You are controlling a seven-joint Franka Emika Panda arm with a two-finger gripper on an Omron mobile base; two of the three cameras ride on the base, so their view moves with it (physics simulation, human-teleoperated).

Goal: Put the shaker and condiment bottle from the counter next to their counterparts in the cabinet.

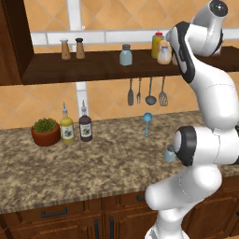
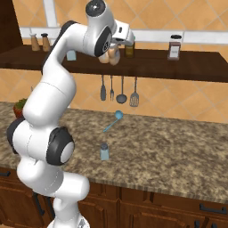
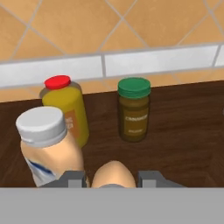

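Condiment bottle held at the cabinet shelf

The shaker (image 2: 104, 152) stands on the counter (image 2: 169, 156). Up at the cabinet (image 1: 93, 65) shelf, the gripper (image 3: 111, 180) is clamped on the condiment bottle (image 3: 112, 174), just beside the wide peach bottle (image 3: 49, 146) (white-capped); behind stand a yellow bottle (image 3: 68, 107) and a green-lidded jar (image 3: 134, 109).

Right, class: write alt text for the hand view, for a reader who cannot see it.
The gripper is shut on the peach condiment bottle over the dark cabinet shelf. Beside it stands a wider peach bottle with a white cap; behind are a yellow red-capped bottle and a green-lidded brown jar, against tiled wall.
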